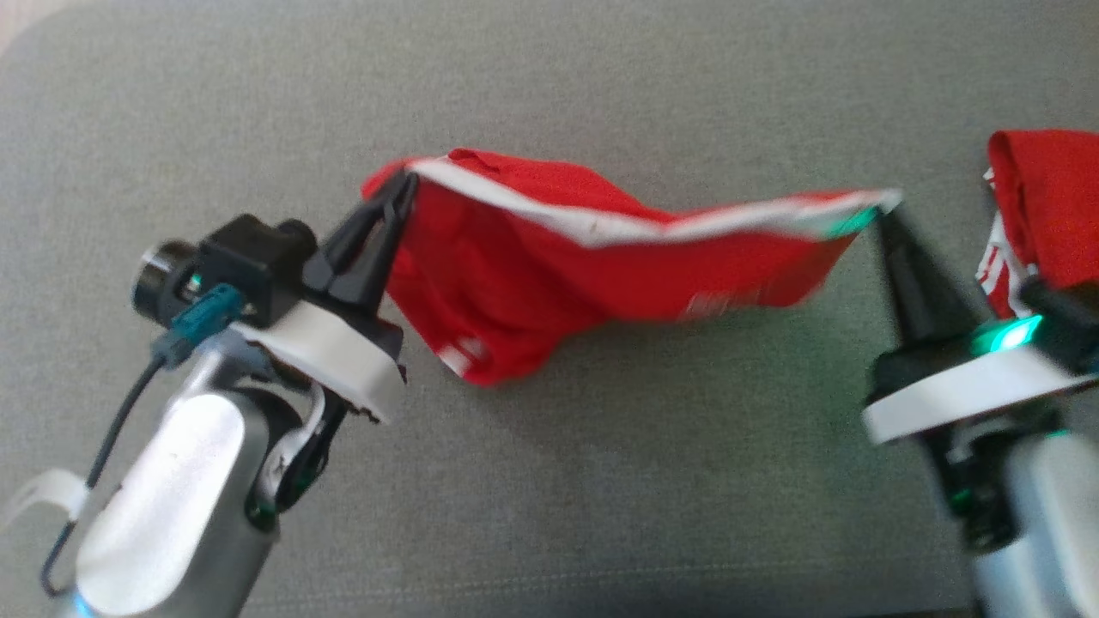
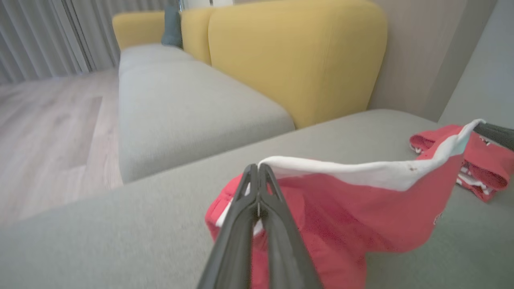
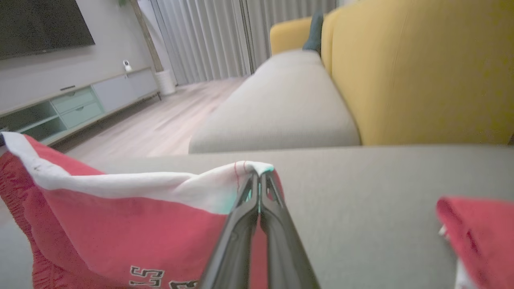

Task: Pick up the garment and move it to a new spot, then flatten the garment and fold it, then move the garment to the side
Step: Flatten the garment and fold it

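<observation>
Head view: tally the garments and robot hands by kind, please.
Red-and-white fabric garments: 2, the held garment and the piled garment at the right edge.
Dark two-fingered hands: 2, left hand and right hand.
Total: 4

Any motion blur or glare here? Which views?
Head view: red garment smeared toward the right hand, green LED tinting it. Left wrist view: left hand soft up close. Right wrist view: yellow backrest and second red garment blurred.
</observation>
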### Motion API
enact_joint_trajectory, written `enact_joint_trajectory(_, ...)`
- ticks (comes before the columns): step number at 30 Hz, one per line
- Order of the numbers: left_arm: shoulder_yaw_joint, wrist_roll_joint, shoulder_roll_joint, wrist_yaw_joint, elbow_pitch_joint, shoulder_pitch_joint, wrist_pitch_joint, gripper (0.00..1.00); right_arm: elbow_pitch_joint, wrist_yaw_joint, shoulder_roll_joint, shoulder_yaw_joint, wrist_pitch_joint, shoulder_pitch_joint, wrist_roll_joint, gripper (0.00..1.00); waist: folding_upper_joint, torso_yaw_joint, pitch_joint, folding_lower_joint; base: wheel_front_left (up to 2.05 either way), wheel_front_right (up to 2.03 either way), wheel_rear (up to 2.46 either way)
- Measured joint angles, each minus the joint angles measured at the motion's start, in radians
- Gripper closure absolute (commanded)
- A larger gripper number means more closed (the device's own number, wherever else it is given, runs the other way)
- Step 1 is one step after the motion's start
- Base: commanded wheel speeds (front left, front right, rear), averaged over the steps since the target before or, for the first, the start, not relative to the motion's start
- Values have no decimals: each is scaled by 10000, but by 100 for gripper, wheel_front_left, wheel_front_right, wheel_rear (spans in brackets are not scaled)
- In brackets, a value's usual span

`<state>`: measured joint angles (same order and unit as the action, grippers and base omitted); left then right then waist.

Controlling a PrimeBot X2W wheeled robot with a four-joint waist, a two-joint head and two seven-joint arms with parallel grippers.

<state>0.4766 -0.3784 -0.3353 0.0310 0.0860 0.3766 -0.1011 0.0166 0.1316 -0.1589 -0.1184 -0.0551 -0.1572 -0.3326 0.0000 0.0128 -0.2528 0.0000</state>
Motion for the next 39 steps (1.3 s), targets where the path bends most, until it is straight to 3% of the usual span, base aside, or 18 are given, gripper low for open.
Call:
enact_joint_trajectory(10, -500, 961, -100, 556, 1486, 1598, 830, 100, 3707, 0, -926, 1379, -1402, -1861, 453, 100, 0, 87, 750, 0, 0, 0, 0)
enact_joint_trajectory(17, -683, 901, -38, 485, 1643, 2557, 763, 100, 4318, 0, -1032, 1733, -2061, -2915, 412, 100, 0, 147, 840, 0, 0, 0, 0)
enact_joint_trajectory(24, -639, 366, 368, -59, -282, 3641, 926, 100, 2708, 0, -897, 1279, -1971, -4188, -121, 100, 0, 206, 335, 0, 0, 0, 0)
enact_joint_trajectory(35, -846, 407, 1423, -859, -5540, 7705, 3273, 100, -2211, 0, -510, 100, -146, -9141, -571, 100, 0, 297, -544, 1, 0, 0, 0)
enact_joint_trajectory(39, -986, 368, 1588, -1091, -6911, 8325, 3459, 100, -3689, 0, -238, -522, 332, -9896, -773, 100, 0, 405, -714, 1, 0, 0, 0)
